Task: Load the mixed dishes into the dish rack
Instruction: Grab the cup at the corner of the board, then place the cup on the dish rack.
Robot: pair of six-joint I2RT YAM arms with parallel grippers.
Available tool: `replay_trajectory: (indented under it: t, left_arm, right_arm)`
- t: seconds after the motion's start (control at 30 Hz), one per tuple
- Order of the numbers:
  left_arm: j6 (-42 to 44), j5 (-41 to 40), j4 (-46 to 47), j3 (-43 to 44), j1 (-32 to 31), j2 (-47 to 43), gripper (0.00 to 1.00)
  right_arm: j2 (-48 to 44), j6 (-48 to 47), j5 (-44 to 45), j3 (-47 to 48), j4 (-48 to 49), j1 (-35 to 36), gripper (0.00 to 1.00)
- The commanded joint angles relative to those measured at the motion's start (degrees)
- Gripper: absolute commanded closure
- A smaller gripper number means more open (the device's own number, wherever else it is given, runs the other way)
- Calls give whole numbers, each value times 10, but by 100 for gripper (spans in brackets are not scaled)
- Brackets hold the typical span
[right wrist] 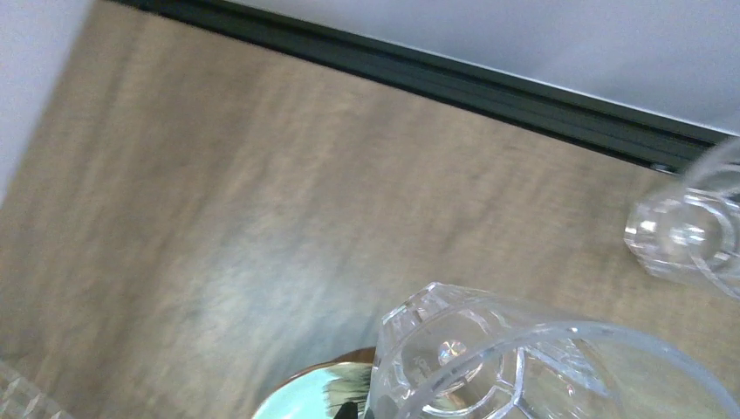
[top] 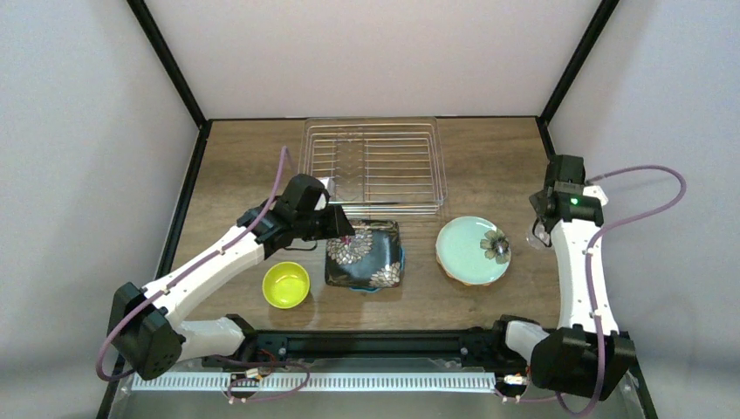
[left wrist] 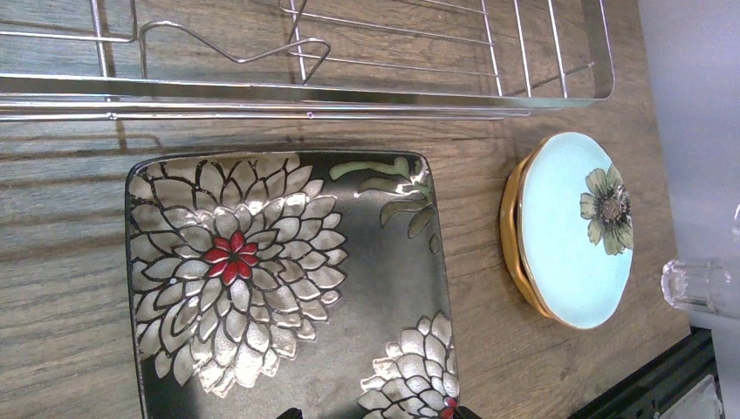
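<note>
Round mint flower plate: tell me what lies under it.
Under the round mint flower plate lies an orange plate, with only its rim showing along one edge. Its face is covered, so any pattern on it, or any further dish beneath, cannot be seen.

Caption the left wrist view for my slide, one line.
Black square floral plate beside the dish rack; mint flower plate stacked on an orange plate, clear glass at frame edge.
</note>
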Motion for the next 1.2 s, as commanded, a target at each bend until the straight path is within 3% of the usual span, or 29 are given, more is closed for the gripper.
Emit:
replay_trajectory:
  t: [0.0, 0.77, 1.17]
  left_arm:
    - [-7, 8, 2, 2, -3, -7, 0]
    - [-58, -51, 10, 7, 14, -27, 0]
    - [-127, -85, 58, -22, 62, -74, 0]
  right_arm:
    - [20, -34, -68, 47, 50, 29, 99]
    - [263, -17, -338, 257, 292, 224, 99]
    - [355, 84, -511, 250, 510, 279, 99]
